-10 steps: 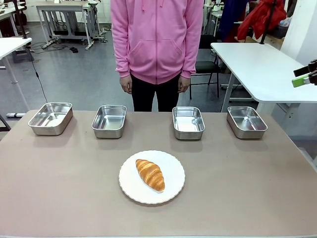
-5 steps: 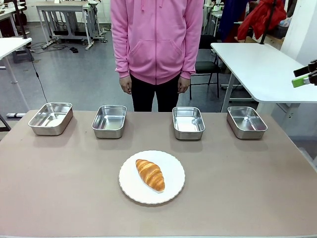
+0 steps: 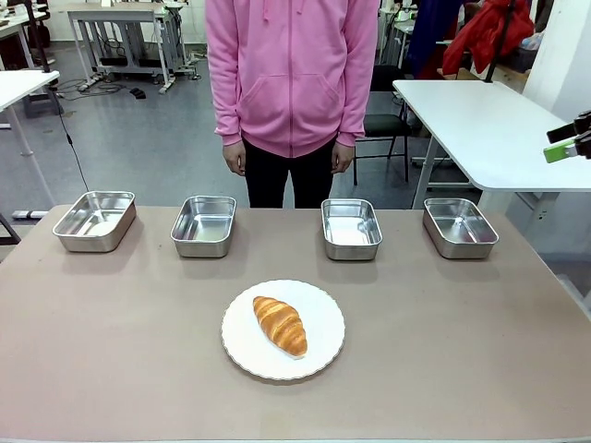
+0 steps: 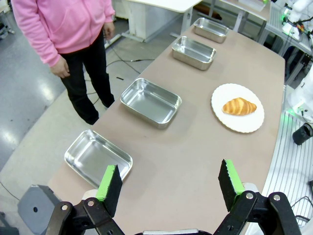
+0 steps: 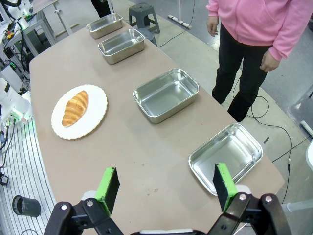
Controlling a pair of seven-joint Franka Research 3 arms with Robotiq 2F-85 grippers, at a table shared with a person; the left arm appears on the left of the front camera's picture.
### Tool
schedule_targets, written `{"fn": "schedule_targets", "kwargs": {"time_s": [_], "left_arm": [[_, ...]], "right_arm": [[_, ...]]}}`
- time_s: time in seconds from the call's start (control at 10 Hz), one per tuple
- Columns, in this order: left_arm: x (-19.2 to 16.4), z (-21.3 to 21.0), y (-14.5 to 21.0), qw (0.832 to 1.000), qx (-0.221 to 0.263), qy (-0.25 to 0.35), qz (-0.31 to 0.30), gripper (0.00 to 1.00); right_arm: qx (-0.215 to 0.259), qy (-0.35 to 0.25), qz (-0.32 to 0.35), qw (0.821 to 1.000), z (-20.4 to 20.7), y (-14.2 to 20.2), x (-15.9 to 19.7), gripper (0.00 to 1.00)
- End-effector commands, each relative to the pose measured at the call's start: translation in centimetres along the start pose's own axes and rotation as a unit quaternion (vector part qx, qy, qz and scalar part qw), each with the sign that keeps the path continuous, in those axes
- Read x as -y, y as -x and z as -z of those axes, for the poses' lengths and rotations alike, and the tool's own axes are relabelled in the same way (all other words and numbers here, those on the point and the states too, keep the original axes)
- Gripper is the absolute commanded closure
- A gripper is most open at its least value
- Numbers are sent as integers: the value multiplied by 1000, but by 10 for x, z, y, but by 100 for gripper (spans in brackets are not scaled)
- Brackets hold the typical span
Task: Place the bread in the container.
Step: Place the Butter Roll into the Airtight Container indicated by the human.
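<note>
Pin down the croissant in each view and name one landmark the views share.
Front view: croissant at lower centre.
Left wrist view: croissant right of centre.
Right wrist view: croissant at left, mid-height.
Shared landmark: the white plate under it.

Robotics lab, open hall. White worktables (image 3: 480,115) standing on grey polished floor (image 3: 138,148); cables (image 3: 97,89) trailing beside metal-frame bench (image 3: 120,23) beyond far left corner of table (image 3: 462,351). Black chair (image 3: 383,125) sitting past far edge, stool (image 5: 140,11) standing nearby, red jacket (image 3: 489,32) hanging behind. Robot's left gripper (image 4: 168,167) hovering over table end, fingers spread.
</note>
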State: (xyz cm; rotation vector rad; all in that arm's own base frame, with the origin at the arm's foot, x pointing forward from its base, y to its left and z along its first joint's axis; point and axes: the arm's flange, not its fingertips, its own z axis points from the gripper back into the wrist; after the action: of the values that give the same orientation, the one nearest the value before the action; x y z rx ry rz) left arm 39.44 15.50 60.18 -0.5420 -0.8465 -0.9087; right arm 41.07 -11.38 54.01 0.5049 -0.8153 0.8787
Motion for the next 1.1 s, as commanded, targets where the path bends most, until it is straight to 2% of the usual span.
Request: {"fn": "schedule_targets", "kwargs": {"time_s": [0.0,1.0], "left_arm": [[1,-1,0,1000,1,0,1,0],[1,-1,0,1000,1,0,1,0]], "right_arm": [[3,-1,-2,1000,0,-2,-1,0],[3,-1,-2,1000,0,-2,-1,0]]}}
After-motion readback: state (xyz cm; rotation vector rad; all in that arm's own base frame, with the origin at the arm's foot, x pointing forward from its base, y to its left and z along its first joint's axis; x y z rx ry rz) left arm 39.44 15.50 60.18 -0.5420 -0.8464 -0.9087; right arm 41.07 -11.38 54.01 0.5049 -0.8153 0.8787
